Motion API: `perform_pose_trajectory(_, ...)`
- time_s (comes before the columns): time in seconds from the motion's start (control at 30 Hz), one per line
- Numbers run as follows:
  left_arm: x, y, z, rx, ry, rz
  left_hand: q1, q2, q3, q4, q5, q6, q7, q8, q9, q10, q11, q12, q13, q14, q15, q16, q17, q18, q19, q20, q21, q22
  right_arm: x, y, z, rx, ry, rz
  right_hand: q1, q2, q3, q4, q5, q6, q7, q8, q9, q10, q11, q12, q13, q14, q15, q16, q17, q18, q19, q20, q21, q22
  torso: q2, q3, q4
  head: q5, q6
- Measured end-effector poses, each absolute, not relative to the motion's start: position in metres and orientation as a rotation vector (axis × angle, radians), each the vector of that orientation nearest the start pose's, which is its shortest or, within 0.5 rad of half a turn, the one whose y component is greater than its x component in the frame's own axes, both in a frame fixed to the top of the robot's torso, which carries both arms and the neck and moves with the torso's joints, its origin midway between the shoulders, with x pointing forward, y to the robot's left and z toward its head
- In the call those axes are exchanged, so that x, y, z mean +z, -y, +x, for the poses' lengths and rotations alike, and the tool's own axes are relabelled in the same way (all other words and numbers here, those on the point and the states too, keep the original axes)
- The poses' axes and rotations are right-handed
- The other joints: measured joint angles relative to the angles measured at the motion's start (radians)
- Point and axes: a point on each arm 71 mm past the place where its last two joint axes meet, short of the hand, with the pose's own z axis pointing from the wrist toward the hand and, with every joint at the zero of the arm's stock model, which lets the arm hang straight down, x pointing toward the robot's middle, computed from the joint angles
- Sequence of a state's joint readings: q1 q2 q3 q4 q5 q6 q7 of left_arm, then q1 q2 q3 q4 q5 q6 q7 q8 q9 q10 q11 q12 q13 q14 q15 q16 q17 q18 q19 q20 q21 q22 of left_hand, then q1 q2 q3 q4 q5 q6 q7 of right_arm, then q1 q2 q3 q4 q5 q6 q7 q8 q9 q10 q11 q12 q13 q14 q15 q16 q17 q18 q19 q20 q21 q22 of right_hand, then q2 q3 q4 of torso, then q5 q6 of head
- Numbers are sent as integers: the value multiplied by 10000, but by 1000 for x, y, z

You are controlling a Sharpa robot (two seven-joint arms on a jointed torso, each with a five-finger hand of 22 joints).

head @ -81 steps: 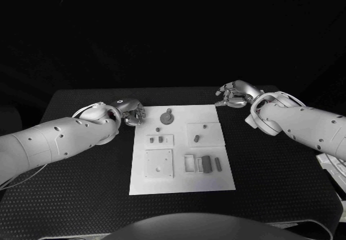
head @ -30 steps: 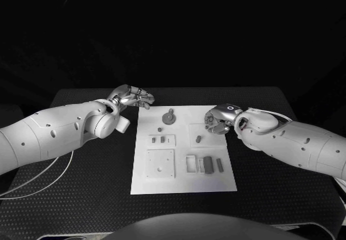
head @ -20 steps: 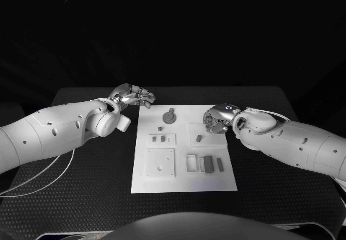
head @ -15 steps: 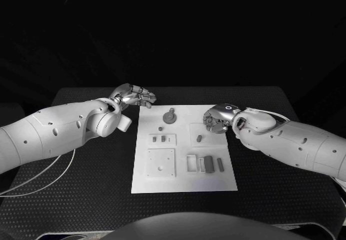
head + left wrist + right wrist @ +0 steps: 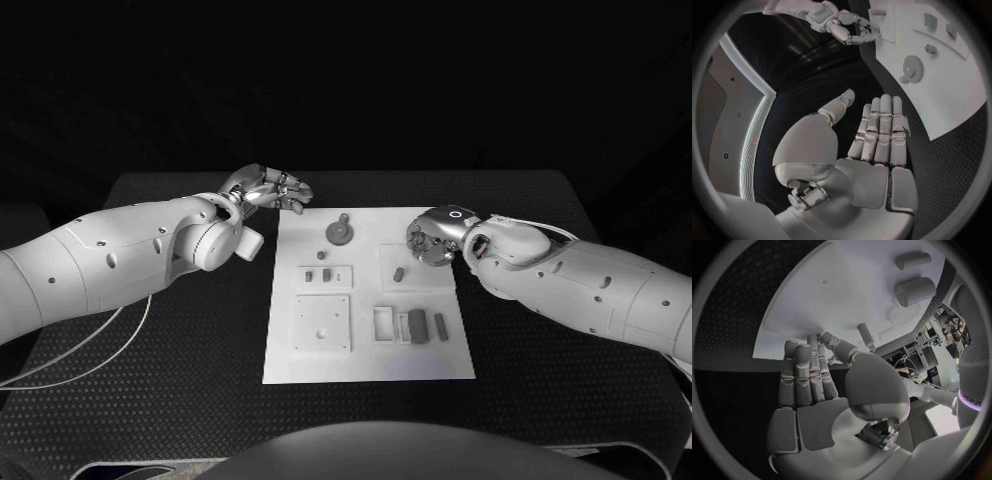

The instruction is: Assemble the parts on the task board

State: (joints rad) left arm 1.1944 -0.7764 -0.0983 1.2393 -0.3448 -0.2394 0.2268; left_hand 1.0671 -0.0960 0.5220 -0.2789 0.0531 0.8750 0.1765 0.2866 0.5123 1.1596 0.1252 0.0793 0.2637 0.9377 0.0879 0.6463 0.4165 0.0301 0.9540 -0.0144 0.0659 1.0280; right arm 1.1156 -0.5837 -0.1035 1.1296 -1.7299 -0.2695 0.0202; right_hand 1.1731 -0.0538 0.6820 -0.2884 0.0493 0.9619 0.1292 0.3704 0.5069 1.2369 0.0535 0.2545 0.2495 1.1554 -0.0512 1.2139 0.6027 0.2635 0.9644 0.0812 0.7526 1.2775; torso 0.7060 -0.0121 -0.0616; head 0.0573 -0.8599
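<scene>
The white task board (image 5: 368,350) lies in the middle of the table. On it are a grey gear (image 5: 338,233), a slotted block (image 5: 326,277), a square plate (image 5: 322,323), a small peg (image 5: 398,273) and dark bars (image 5: 417,325). My right hand (image 5: 433,240) hovers over the board's right edge beside that peg, holding nothing. In the right wrist view its fingers (image 5: 807,372) are curled over the board (image 5: 836,295), the thumb near a thin peg (image 5: 866,336). My left hand (image 5: 268,188) is off the board's far left corner, empty, fingers (image 5: 879,130) straight, the gear (image 5: 912,67) beyond them.
Black table (image 5: 159,370) surrounds the board on all sides. A thin cable (image 5: 87,350) lies on the table under my left arm. Two thicker stubs (image 5: 915,291) stand on the board beyond my right hand's fingers.
My right hand has come from beyond the board's far right corner to over its right edge. My left hand has risen from the board's left edge to its far left corner.
</scene>
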Motion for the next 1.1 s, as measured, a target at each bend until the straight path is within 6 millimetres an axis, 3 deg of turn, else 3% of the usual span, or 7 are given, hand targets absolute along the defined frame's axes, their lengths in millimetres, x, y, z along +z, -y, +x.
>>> perform_pose_trajectory(0.8,-225,-259,527,-11586,-16596,-8791,0,0,-27,-28,0,-35,35,0,-8,0,0,0,-8,0,0,-76,74,-1,0,0,0,-44,-272,175,509,4795,-16712,-5100,67,65,124,-14,-41,228,-89,41,88,195,-54,3,275,173,-40,0,93,-3,169,-99,42,93,-11,-1,9,16,56)
perform_pose_trajectory(1.1,-225,-263,528,-11476,-16553,-8835,0,0,-27,-28,0,-35,35,-1,-8,0,0,0,-8,0,0,-76,84,0,0,0,0,-54,-263,179,506,4927,-16450,-4915,67,65,123,-13,-23,260,-122,39,144,232,-88,-3,319,221,-62,0,117,-8,240,-100,82,105,-13,-7,-16,44,66)
